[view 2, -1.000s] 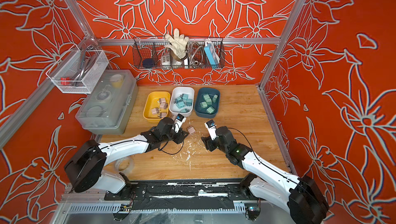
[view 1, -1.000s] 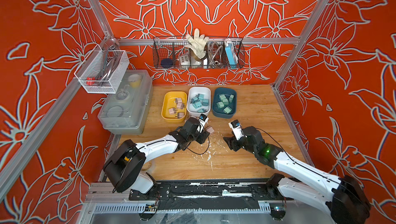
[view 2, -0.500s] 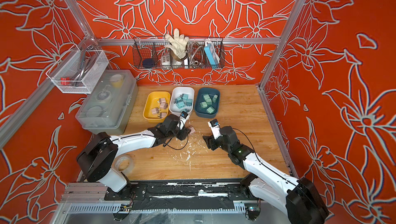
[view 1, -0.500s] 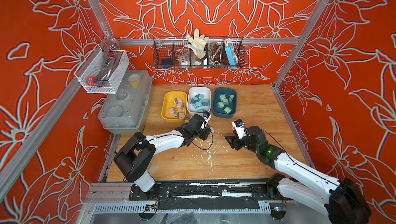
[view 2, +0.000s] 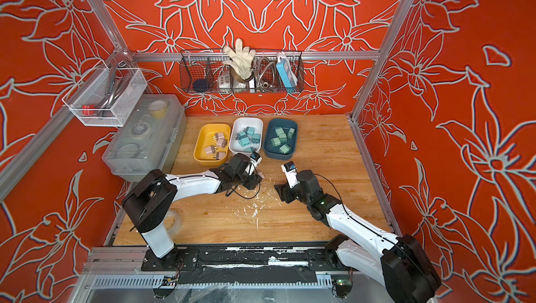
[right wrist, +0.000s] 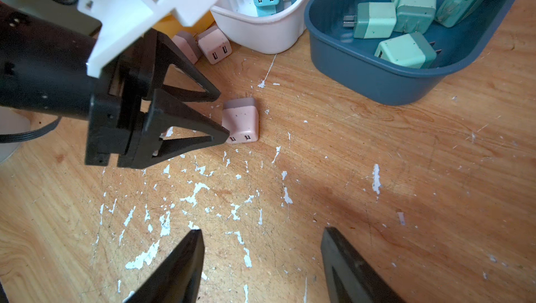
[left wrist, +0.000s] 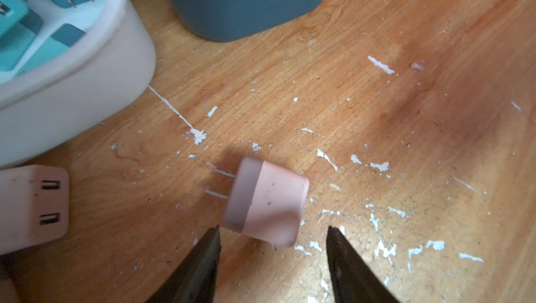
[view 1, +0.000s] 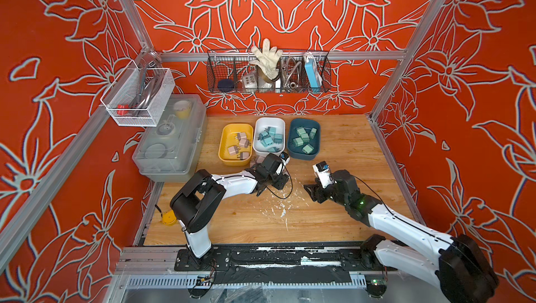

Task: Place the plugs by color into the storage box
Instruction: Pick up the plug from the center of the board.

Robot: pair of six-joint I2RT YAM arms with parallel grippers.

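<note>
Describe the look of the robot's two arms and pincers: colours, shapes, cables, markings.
Both the left arm and right arm have white shells with black joints. The left pincer and right pincer are black, with pointed, open triangular fingers. A white camera block tops each wrist; a thin black cable loops out; a green light glows on the right.

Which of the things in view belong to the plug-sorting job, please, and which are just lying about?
Job: loose pink plugs, yellow tray, white tray, dark blue tray.
Lying about: clear lidded box, wire basket, glove, mesh basket.
</note>
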